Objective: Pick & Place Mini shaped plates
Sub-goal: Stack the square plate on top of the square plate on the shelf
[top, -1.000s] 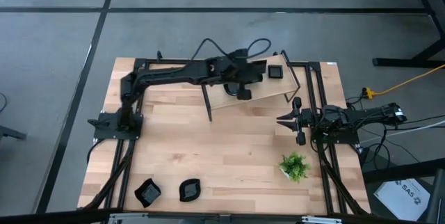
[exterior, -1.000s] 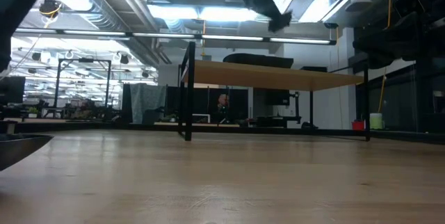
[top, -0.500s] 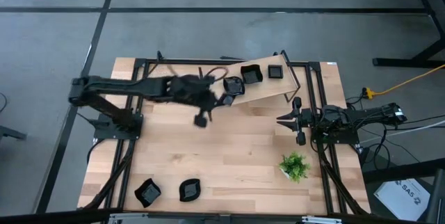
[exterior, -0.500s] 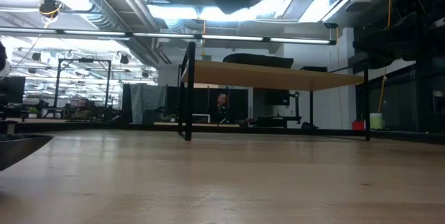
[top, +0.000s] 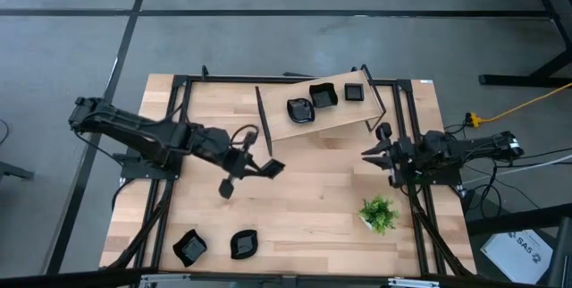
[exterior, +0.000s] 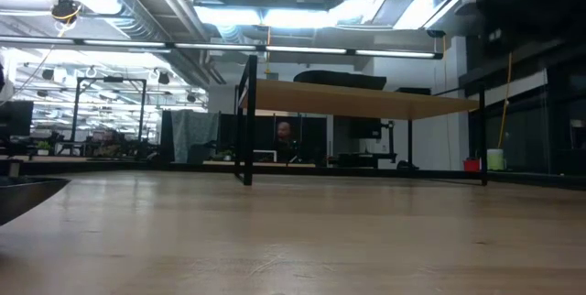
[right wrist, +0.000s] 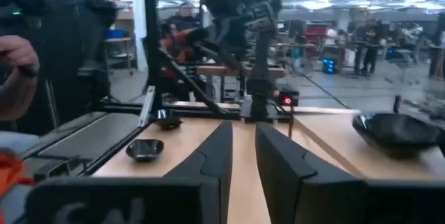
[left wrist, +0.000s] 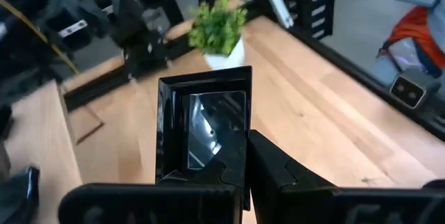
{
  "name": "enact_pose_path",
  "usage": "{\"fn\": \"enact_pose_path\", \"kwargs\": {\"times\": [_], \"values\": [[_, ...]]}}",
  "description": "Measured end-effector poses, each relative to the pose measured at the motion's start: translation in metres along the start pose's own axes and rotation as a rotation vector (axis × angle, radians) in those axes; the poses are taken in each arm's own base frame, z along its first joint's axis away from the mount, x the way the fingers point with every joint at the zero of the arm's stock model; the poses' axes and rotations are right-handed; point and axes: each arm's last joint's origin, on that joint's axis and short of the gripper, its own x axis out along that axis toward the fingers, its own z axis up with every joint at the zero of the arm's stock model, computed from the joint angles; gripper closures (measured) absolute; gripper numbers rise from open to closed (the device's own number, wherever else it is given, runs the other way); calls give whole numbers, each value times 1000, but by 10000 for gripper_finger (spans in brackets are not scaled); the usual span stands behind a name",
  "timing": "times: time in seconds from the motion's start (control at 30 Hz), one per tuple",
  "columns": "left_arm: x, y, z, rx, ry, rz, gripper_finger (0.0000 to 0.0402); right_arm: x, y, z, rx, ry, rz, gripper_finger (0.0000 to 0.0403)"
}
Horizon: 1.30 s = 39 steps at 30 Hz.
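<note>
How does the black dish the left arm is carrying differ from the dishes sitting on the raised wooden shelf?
The carried square plate is pinched by the left gripper and hangs above the middle of the table, clear of the wood; the three shelf plates rest on the raised shelf at the table's far side, touched by no gripper. The carried plate stands alone; the shelf plates sit in a row. All are small, glossy and black.

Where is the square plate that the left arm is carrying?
In the high view the square plate is clamped in the left gripper, above the table's middle, just below the raised shelf that carries three more plates.
</note>
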Motion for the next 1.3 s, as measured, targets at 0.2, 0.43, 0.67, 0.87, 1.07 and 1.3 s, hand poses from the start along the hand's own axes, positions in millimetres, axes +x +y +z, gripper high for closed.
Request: {"fn": "enact_pose_path", "kwargs": {"times": [0.2,0.43,0.67,0.87,1.07,1.3], "values": [[3,-3,0,-2,-54,-35,398,18,1,33,-75,58,12,338],[13,8,-3,-111,-60,6,398,80,5,70,-168,190,108,338],[26,22,-15,-437,-26,63,398,152,12,88,-394,273,315,335],[28,22,-15,-578,-31,38,398,202,11,87,-442,465,347,284],[28,18,-15,-624,-26,-36,398,242,8,91,-456,543,288,217],[28,12,-16,-623,10,-94,398,258,8,90,-459,562,291,202]]}}
